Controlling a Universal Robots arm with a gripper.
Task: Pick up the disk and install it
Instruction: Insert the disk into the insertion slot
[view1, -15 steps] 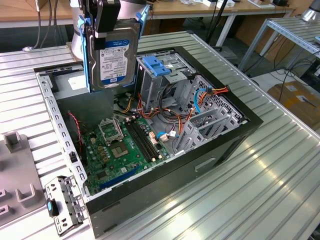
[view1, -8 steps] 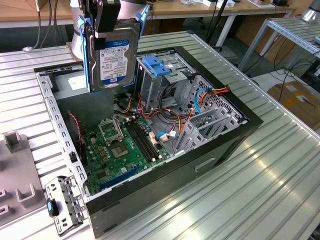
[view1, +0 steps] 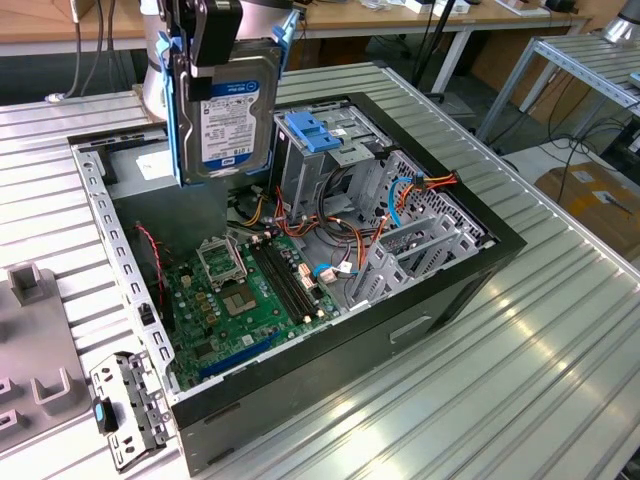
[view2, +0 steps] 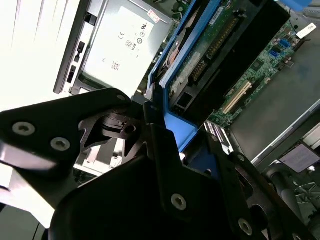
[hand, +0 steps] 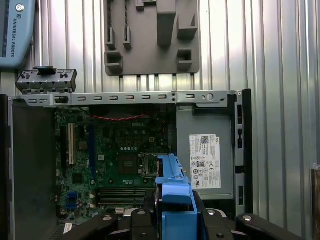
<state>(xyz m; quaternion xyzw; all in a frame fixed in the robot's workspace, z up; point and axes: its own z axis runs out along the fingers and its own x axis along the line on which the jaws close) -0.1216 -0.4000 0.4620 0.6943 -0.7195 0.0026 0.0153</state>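
The disk (view1: 228, 115), a dark hard drive with a white label and bright blue side rails, hangs upright above the back of the open computer case (view1: 470, 270). My gripper (view1: 215, 30) is shut on its top edge, high over the motherboard (view1: 250, 290). In the first wrist view the disk's blue rail (hand: 172, 195) runs out from between my black fingers (hand: 145, 225), over the motherboard (hand: 115, 155). The second wrist view shows the disk (view2: 210, 55) edge-on with its circuit board, clamped by my gripper (view2: 165, 135). The grey drive cage with a lighter blue handle (view1: 310, 130) stands to the exterior view's right of the disk.
A perforated metal bracket with a small blue clip (view1: 125, 405) lies on the ribbed table (view1: 560, 360) beside the case. A grey fixture plate (view1: 35, 360) sits at the exterior view's left. The power supply (hand: 205, 160) occupies one case corner. Coloured cables (view1: 420, 190) cross the case interior.
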